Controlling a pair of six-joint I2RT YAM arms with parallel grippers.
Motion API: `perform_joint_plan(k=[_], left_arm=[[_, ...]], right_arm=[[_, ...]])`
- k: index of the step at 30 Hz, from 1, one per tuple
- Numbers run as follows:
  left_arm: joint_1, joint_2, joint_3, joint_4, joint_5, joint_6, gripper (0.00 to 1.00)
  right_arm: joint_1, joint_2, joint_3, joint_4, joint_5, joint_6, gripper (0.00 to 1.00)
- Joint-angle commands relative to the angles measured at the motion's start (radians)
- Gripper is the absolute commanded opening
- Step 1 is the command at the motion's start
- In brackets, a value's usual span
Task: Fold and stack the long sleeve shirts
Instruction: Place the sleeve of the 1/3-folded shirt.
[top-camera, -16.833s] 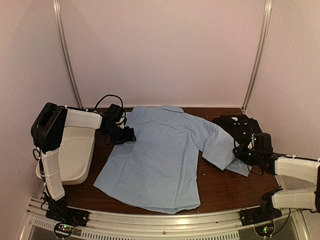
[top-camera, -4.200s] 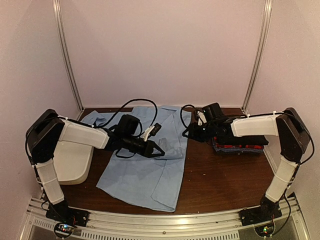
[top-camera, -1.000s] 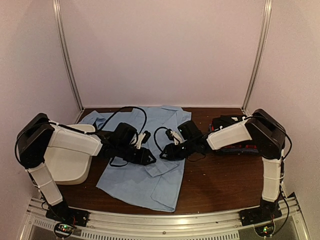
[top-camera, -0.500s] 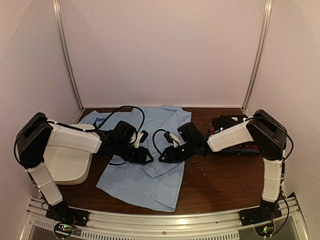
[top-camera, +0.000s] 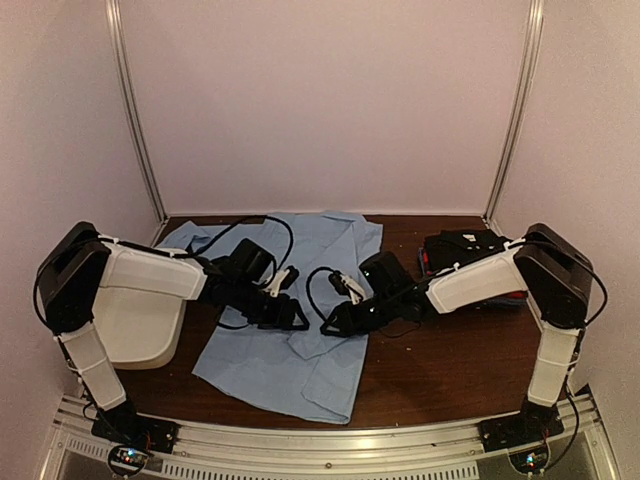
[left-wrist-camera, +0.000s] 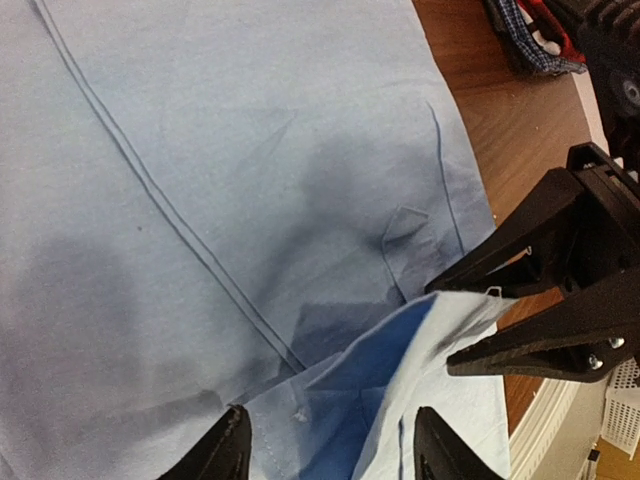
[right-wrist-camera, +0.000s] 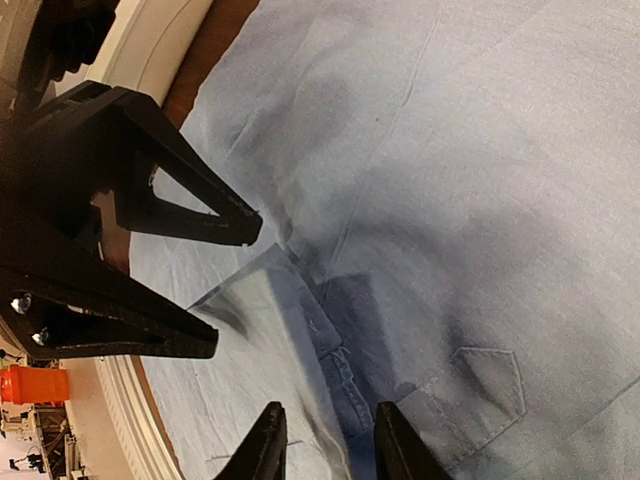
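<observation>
**Top external view.** A light blue collared button-front cloth shirt (top-camera: 300, 365) lay partly folded on the brown wooden table (top-camera: 440, 375), left of centre. The left gripper (top-camera: 299, 321) and right gripper (top-camera: 327, 327) faced each other tip to tip over the shirt's middle. A white plastic tub (top-camera: 140, 325) stood at the left edge. A stack of folded shirts (top-camera: 465, 245), black on top, lay at far right, partly hidden by the right arm.

**Left wrist view.** The left fingers (left-wrist-camera: 232, 452) stood apart, released, with a sleeve fold lying between them. The right gripper's jaws straddled that fold's corner.

**Right wrist view.** The right fingers (right-wrist-camera: 268, 445) stood closer together but unclenched, with cloth between them.
</observation>
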Motion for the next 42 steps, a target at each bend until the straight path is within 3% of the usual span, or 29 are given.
perform_joint_plan(k=[1,8,17,28,42], left_arm=[[0.0,0.031,0.033,0.003,0.112,0.043,0.56],[-0.041,0.03,0.068,0.005,0.186,0.105,0.49],[-0.086,0.026,0.069,0.005,0.283,0.163,0.49],[-0.15,0.027,0.074,-0.013,0.338,0.196,0.6],[-0.236,-0.03,0.151,-0.05,0.351,0.179,0.76]], right_arm=[[0.016,-0.05,-0.03,0.027,0.014,0.013,0.32],[0.019,-0.1,-0.069,0.014,0.051,0.005,0.33],[0.018,-0.221,-0.121,-0.028,0.158,-0.003,0.42],[0.008,-0.404,-0.222,-0.066,0.337,0.044,0.46],[0.007,-0.4,-0.244,-0.084,0.36,0.068,0.46]])
